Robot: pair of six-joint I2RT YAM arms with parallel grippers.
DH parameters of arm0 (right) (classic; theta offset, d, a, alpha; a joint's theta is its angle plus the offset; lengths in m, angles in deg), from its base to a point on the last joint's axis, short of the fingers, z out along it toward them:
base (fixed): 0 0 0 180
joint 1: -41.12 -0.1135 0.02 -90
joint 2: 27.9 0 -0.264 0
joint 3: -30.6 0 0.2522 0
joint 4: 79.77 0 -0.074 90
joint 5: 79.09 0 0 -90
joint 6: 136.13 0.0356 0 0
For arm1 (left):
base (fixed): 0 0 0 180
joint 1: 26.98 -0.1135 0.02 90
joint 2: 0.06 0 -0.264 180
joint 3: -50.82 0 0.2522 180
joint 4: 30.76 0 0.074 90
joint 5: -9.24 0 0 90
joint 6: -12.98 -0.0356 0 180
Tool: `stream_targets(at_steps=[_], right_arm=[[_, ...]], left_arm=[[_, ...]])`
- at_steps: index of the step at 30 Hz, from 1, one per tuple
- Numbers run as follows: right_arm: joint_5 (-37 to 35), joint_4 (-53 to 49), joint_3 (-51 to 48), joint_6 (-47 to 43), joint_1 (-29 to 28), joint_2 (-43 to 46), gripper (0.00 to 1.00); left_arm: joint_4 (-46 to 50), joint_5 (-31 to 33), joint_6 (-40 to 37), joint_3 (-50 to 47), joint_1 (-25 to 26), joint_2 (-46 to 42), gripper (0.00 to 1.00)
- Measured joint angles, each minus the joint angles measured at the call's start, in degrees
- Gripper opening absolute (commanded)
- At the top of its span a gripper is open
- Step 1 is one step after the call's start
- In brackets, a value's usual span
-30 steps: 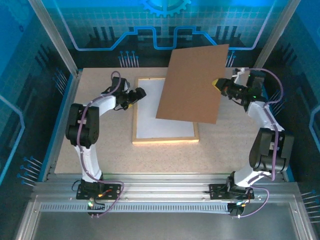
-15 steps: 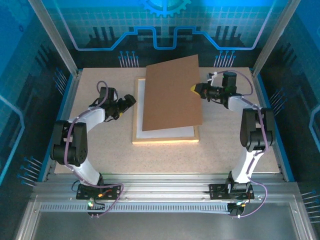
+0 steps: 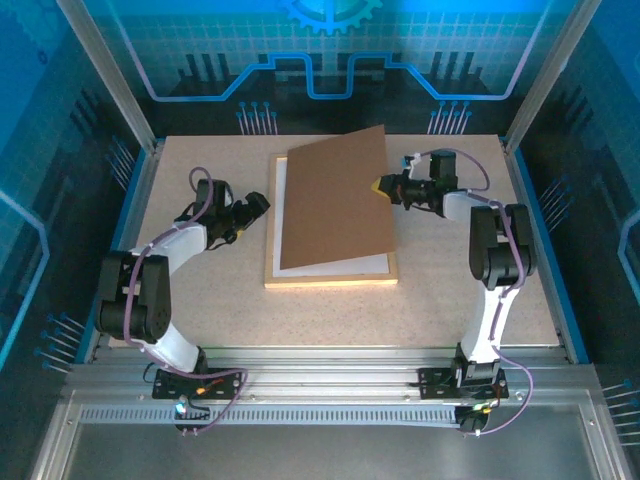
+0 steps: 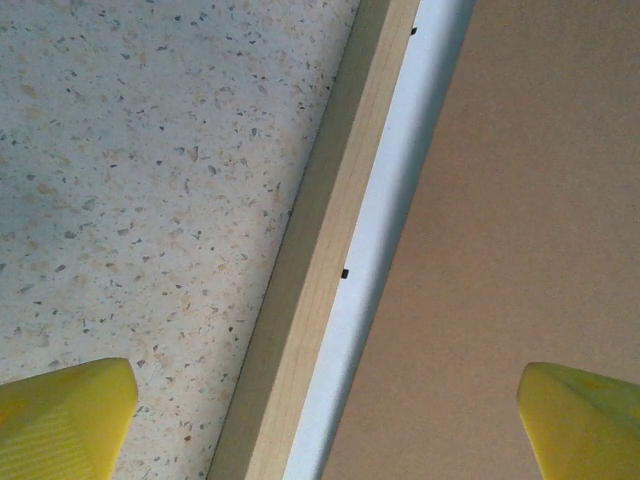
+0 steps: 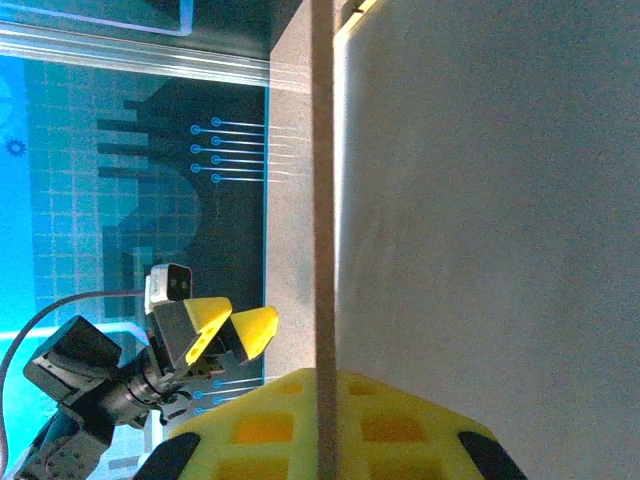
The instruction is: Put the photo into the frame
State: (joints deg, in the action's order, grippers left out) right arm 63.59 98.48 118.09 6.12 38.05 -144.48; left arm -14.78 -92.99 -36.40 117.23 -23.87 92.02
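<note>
While the right gripper [image 3: 384, 186] pinches the board [image 3: 335, 200] (tilted over the frame [image 3: 330, 281]), the left gripper [image 3: 262, 203] reaches alongside, spread.

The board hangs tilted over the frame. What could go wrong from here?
The right hand pinches the brown board only at its right edge, so it may pivot or slip. The board is skewed over the frame; a corner could land on the rail. The open left hand straddling the left rail might get trapped.

The right end effector [image 3: 384, 186] pinches the brown board [image 3: 335, 200], tilted over the frame [image 3: 330, 280]; the left end effector [image 3: 257, 207] hovers beside it.
</note>
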Motion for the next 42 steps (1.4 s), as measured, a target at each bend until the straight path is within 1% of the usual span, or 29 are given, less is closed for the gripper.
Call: stream_targets(at_steps=[12, 25, 42], right_arm=[[0.39, -2.36, 1.95, -0.63, -0.33, -1.33, 0.0], [0.94, -6.01, 3.63, -2.78, -1.05, -1.97, 0.0], [0.63, -4.7, 2.97, -1.11, -1.9, -2.01, 0.0]], left_arm=[[-1.05, 0.46, 1.07, -1.25, -1.31, 0.0, 0.99], [-1.27, 0.46, 1.46, -1.81, -1.31, -0.22, 0.99], [-1.27, 0.48, 1.44, -3.1, -1.31, -0.96, 0.99]])
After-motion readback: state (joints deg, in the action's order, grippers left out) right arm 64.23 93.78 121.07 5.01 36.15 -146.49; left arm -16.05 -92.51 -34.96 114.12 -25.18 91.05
